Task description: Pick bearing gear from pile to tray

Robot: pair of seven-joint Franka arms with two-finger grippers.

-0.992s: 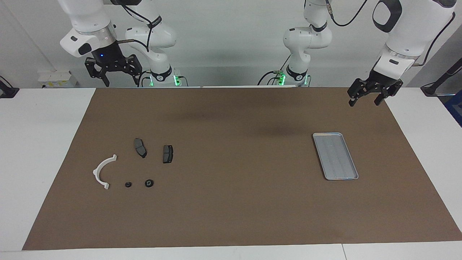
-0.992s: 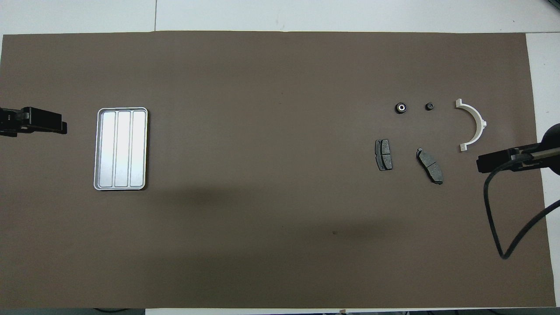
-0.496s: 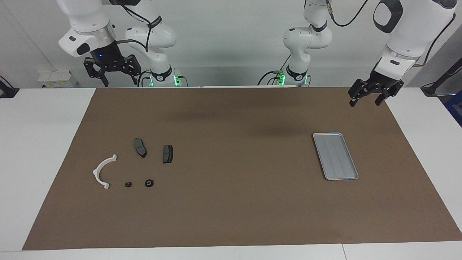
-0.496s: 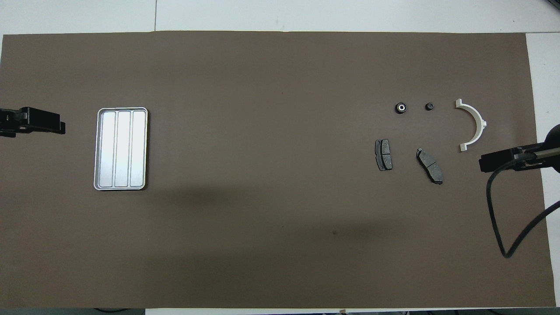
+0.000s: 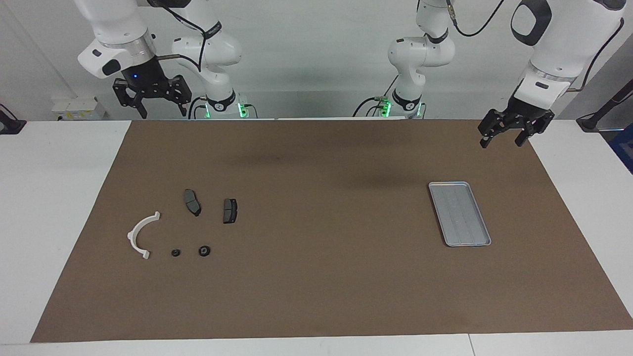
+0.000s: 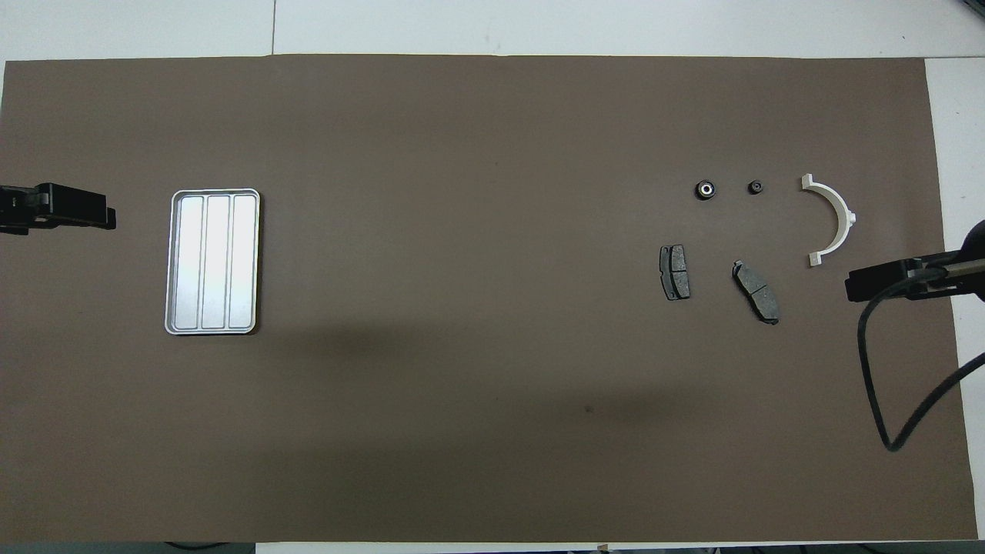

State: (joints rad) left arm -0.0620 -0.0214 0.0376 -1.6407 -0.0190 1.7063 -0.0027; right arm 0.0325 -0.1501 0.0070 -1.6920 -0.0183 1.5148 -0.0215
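The pile lies on the brown mat toward the right arm's end. In it are a round black bearing gear (image 5: 204, 250) (image 6: 705, 189) with a pale hub and a smaller black round piece (image 5: 175, 252) (image 6: 756, 186). A white half-ring bracket (image 5: 140, 236) (image 6: 835, 221) and two dark plates (image 5: 192, 201) (image 5: 230, 210) lie nearer the robots. The silver tray (image 5: 460, 213) (image 6: 175, 261) sits bare toward the left arm's end. My right gripper (image 5: 163, 112) hangs open high over the mat's end, beside the bracket. My left gripper (image 5: 501, 141) hangs open over the mat's end beside the tray. Neither holds anything.
The brown mat (image 5: 321, 277) covers most of the white table (image 5: 59, 207). A black cable (image 6: 877, 369) loops down from the right arm over the mat's end.
Both grippers have drifted slightly outward toward their own ends of the table. The parts and tray have not moved.
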